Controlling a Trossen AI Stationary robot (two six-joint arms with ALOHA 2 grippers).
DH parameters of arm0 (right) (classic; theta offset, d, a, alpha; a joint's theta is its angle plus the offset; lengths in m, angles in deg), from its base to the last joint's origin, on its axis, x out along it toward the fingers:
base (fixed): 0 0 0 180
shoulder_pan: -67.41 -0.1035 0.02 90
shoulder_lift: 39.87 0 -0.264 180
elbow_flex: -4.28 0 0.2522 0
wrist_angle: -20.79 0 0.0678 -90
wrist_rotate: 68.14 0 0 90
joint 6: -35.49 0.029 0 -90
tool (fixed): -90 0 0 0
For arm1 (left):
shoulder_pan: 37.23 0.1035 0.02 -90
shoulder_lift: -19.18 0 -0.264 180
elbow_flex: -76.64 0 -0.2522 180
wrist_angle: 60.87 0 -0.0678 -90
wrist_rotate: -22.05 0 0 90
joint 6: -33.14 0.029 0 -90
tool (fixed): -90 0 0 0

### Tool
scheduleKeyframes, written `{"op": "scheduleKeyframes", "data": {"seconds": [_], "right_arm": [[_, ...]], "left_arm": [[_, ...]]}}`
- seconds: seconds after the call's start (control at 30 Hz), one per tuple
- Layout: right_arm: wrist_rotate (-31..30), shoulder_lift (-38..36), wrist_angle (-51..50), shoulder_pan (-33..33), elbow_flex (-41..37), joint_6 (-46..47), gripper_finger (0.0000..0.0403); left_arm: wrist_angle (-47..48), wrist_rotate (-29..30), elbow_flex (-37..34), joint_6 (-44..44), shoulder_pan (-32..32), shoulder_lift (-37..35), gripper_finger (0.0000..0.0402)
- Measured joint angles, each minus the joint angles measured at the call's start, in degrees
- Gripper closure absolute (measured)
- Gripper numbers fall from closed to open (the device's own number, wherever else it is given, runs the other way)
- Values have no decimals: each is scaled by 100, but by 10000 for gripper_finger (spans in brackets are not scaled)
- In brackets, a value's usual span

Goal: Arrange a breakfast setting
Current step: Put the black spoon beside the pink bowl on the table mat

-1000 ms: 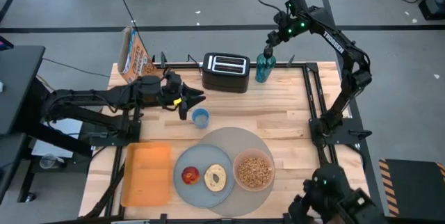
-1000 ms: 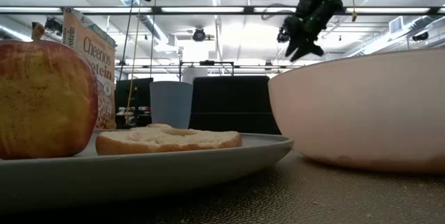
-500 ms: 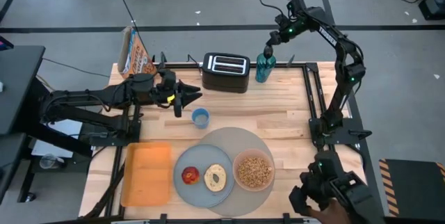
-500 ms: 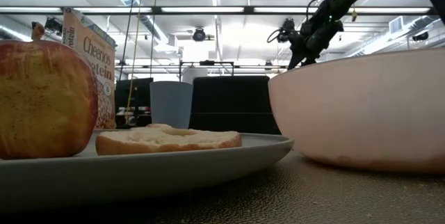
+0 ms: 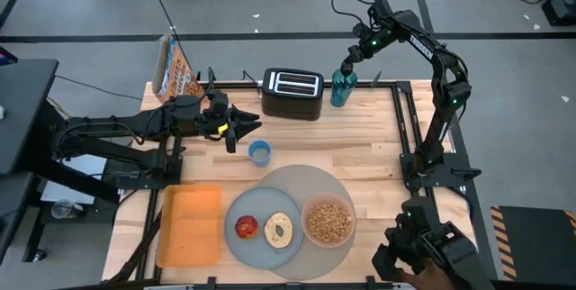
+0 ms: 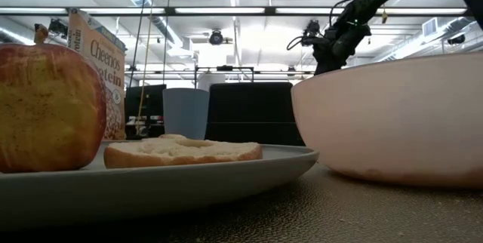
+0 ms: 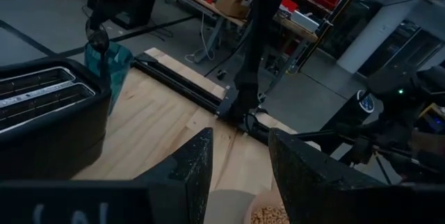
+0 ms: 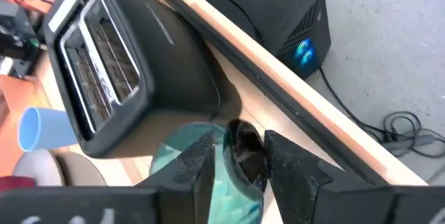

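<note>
A blue-grey plate (image 5: 245,207) with a red apple (image 5: 247,227) and round toasted bread (image 5: 279,231) lies on the grey mat (image 5: 310,177). A pink bowl (image 5: 328,222) of brown cereal stands beside it. The dark spoon (image 8: 241,149) stands in a teal glass (image 5: 340,89) at the far edge. My right gripper (image 8: 241,156) is over the glass, pointing down and open. Its fingers stand on either side of the spoon's upper end. My left gripper (image 5: 245,130) is open and empty, above and just left of a blue cup (image 5: 259,153).
A black toaster (image 5: 292,94) stands left of the teal glass. A cereal box (image 5: 173,72) is at the far left corner. An orange tray (image 5: 189,225) lies left of the plate. Bare wood lies between the toaster and the mat.
My right arm has changed its pose while its gripper stayed over the teal glass, tipping more steeply down toward the spoon. The glass, the spoon and the setting have not moved.
</note>
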Motion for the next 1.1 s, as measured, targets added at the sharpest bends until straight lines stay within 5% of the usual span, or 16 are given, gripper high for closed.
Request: {"op": "scheduleKeyframes", "data": {"seconds": [0.47, 0.8, 1.1], "right_arm": [[-115, -7, -274, -230, 2, -335, 355], [-186, -49, -301, -462, 9, -391, 363], [-840, -508, -351, -567, 0, -409, 371]], "left_arm": [[46, 0, 0, 43, 0, 0, 253], [48, -216, 0, 17, -11, 0, 253], [51, -487, 0, -120, -13, 0, 253]]}}
